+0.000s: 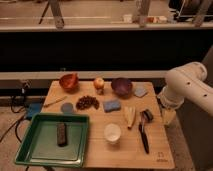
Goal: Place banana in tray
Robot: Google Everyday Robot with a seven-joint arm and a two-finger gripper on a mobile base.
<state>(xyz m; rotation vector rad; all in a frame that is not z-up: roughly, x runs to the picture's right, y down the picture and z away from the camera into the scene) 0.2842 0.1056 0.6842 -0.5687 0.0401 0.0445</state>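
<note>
The small pale yellow banana (129,116) lies on the wooden table, right of centre, between the blue sponge (112,105) and a black-handled tool (145,129). The green tray (30,150) sits at the table's front left corner with a dark bar (62,134) inside it. My white arm comes in from the right. Its gripper (168,116) hangs over the table's right edge, a short way right of the banana. It is open, touches nothing and holds nothing.
A white cup (112,132) stands just in front of the banana. Farther back are an orange bowl (69,81), an apple (99,83), a purple bowl (121,86), a dark cluster of fruit (87,102), a grey lid (67,107) and a wooden stick (54,102).
</note>
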